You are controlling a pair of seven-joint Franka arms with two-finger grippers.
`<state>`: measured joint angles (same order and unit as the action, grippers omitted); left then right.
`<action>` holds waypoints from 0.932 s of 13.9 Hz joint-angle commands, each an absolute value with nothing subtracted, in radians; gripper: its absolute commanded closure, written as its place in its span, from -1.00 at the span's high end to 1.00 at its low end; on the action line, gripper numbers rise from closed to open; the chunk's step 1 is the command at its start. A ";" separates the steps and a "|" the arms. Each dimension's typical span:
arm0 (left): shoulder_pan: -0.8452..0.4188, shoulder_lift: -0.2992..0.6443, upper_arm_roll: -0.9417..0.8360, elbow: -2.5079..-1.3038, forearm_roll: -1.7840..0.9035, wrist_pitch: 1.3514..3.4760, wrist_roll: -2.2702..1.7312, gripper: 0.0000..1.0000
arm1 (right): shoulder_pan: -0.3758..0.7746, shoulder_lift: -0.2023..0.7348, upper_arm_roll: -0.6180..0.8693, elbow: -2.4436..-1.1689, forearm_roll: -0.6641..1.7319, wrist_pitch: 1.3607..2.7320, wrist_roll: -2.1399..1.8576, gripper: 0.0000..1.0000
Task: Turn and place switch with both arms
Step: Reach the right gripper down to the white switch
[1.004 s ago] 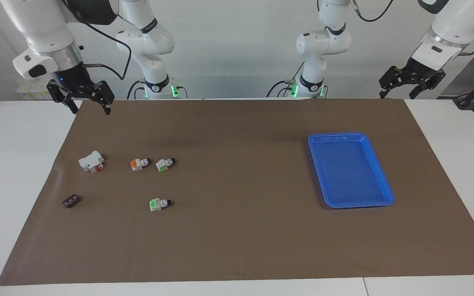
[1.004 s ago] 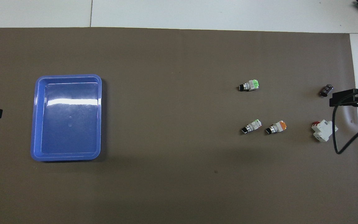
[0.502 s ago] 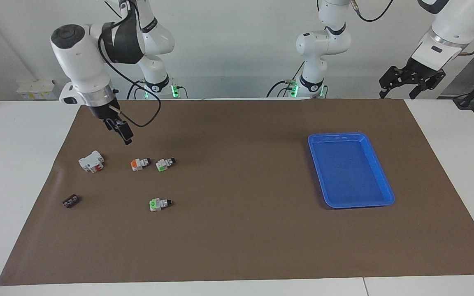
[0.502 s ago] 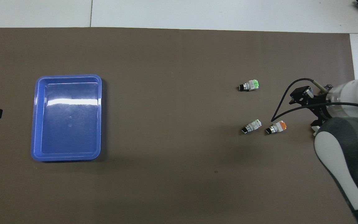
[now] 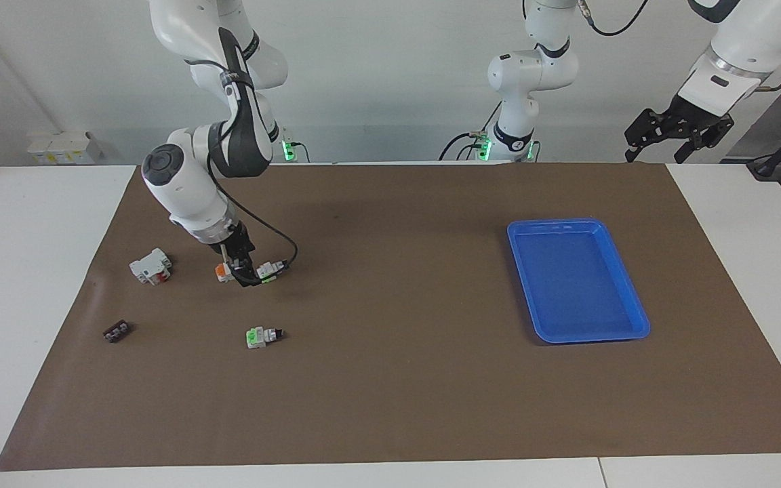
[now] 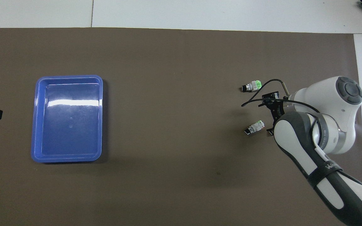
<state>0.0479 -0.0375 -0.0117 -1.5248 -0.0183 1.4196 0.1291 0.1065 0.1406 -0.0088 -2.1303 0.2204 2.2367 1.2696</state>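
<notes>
Reaching low with jaws apart, the right gripper point(image 5: 243, 274) sits between the orange-ended switch point(image 5: 222, 272) and the switch point(image 5: 270, 270), which lies on the table point(image 5: 390, 393) toward the right arm's end. It could nudge or seize the wrong one. Above the table's edge near the blue tray point(image 5: 553, 224), the left gripper point(image 5: 658, 148) waits, jaws apart. Lettering on the right arm is unreadable.

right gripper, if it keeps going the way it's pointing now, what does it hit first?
The right gripper points steeply down between the orange-ended switch and the switch. Going straight on, it would probably meet the brown mat in that gap first, though depth is unclear and a finger could clip either one.
</notes>
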 commanded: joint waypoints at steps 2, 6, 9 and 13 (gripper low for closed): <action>0.060 -0.044 -0.015 -1.532 -0.025 1.411 0.143 1.00 | 0.138 0.100 -0.009 -2.255 0.250 2.342 1.264 0.99; 0.060 -0.044 -0.015 -1.532 -0.025 1.411 0.143 1.00 | 0.129 0.091 -0.009 -2.312 0.252 2.350 1.162 0.99; 0.060 -0.044 -0.015 -1.532 -0.025 1.411 0.143 1.00 | 0.106 0.106 -0.009 -2.322 0.253 2.402 1.132 0.99; 0.060 -0.044 -0.015 -1.532 -0.025 1.411 0.143 1.00 | 0.112 0.115 -0.009 -2.322 0.261 2.416 1.155 0.84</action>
